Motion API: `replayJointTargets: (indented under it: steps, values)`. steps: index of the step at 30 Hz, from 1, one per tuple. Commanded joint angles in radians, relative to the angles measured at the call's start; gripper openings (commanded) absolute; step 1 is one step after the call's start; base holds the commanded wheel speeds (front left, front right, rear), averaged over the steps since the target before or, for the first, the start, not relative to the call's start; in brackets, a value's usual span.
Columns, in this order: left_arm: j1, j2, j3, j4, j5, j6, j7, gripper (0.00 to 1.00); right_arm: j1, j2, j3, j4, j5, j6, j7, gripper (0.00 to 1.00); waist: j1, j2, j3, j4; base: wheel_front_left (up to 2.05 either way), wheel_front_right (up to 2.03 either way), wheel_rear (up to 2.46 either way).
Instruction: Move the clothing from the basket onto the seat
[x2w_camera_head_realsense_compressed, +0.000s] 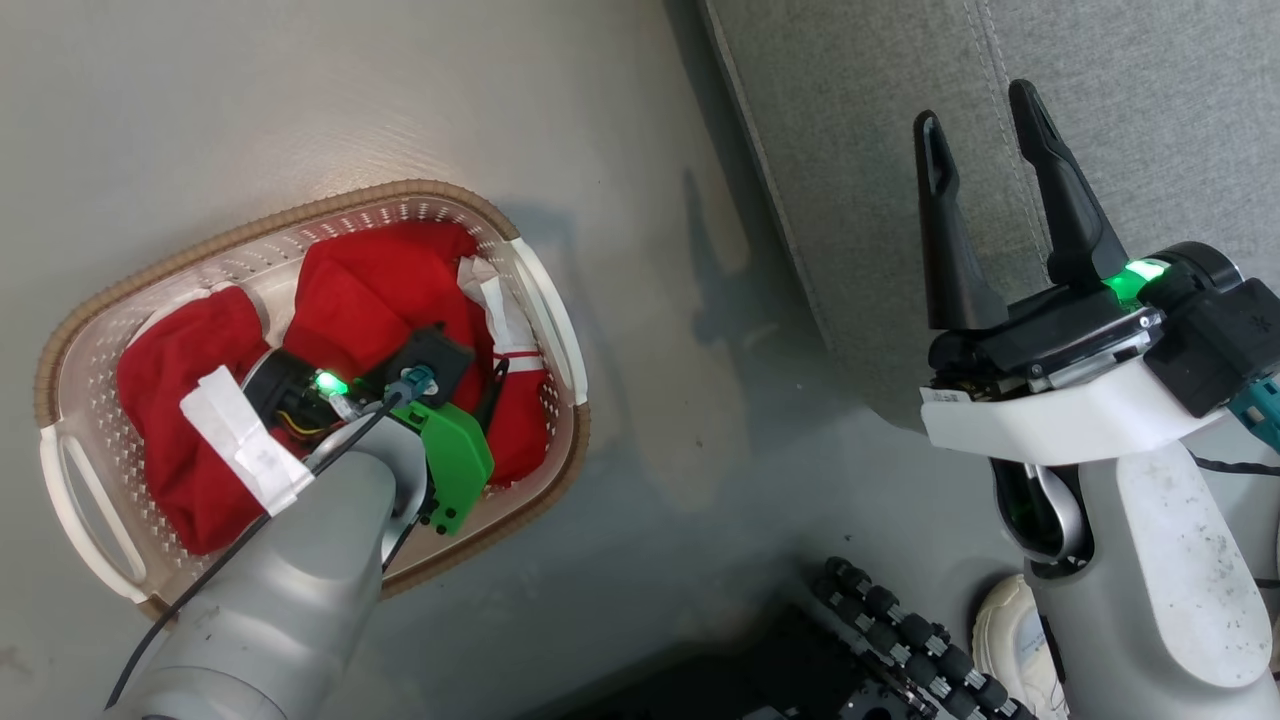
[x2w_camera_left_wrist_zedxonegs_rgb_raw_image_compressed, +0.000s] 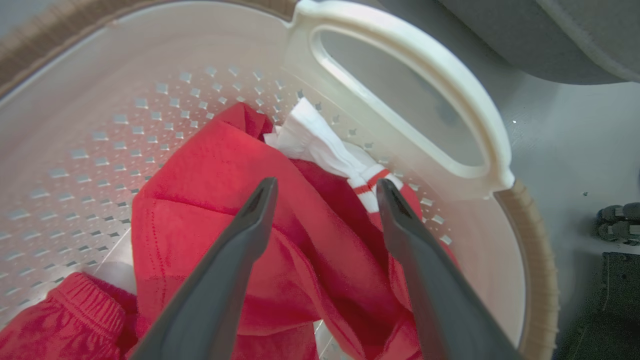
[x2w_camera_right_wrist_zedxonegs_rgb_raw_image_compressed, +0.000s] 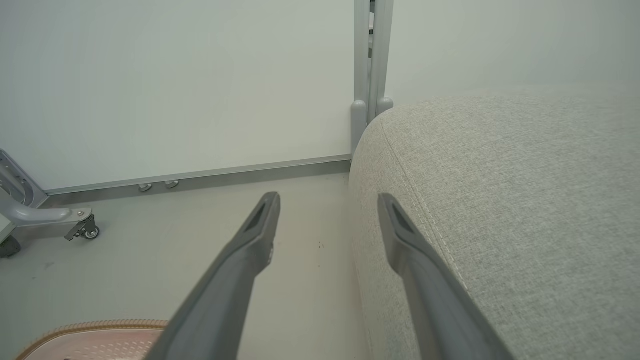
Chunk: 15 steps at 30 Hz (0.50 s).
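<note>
The cream basket (x2w_camera_head_realsense_compressed: 545, 300) with a brown rim stands on the floor at the left. Red clothing (x2w_camera_head_realsense_compressed: 375, 285) with white trim fills it. My left arm reaches down into the basket. In the left wrist view my left gripper (x2w_camera_left_wrist_zedxonegs_rgb_raw_image_compressed: 325, 192) is open, its two fingers straddling a fold of the red clothing (x2w_camera_left_wrist_zedxonegs_rgb_raw_image_compressed: 215, 200) just below a white striped cuff (x2w_camera_left_wrist_zedxonegs_rgb_raw_image_compressed: 320, 145), near the basket's handle (x2w_camera_left_wrist_zedxonegs_rgb_raw_image_compressed: 450, 95). My right gripper (x2w_camera_head_realsense_compressed: 985, 145) is open and holds nothing, raised over the edge of the grey seat (x2w_camera_head_realsense_compressed: 860, 130). The seat (x2w_camera_right_wrist_zedxonegs_rgb_raw_image_compressed: 510, 200) is on the right of the right wrist view.
Grey floor (x2w_camera_head_realsense_compressed: 680, 420) lies between basket and seat. My dark wheeled base (x2w_camera_head_realsense_compressed: 900, 640) sits at the bottom. A wall, a metal post (x2w_camera_right_wrist_zedxonegs_rgb_raw_image_compressed: 369, 60) and a caster leg (x2w_camera_right_wrist_zedxonegs_rgb_raw_image_compressed: 75, 225) stand beyond the seat's corner. The basket rim (x2w_camera_right_wrist_zedxonegs_rgb_raw_image_compressed: 90, 327) peeks in below.
</note>
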Motion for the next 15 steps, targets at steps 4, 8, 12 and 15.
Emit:
replayJointTargets:
  steps: [4,8,12,15]
  values:
    - [-0.028,-0.007,-0.061,0.014,-0.039,0.0,0.02,1.0,-0.014,-0.001,0.004,-0.003,0.003,0.0,-0.003,1.0,-0.0001,0.0091,0.016,0.004,0.0,0.0,0.0]
    - [-0.034,-0.007,-0.114,0.031,-0.065,0.0,0.043,1.0,-0.012,-0.001,0.005,-0.009,0.0,0.0,-0.003,1.0,-0.0001,0.0091,0.026,0.006,0.0,0.0,0.0]
    - [-0.034,-0.011,-0.16,0.04,-0.104,0.0,0.071,1.0,-0.009,-0.001,0.002,-0.014,-0.003,0.0,-0.003,1.0,-0.0001,0.0091,0.037,0.011,0.0,0.0,0.0]
    - [-0.032,-0.013,-0.192,0.037,-0.134,0.0,0.09,1.0,-0.012,-0.001,0.001,-0.016,-0.005,0.0,-0.003,1.0,-0.0001,0.0091,0.044,0.016,0.0,0.0,0.0]
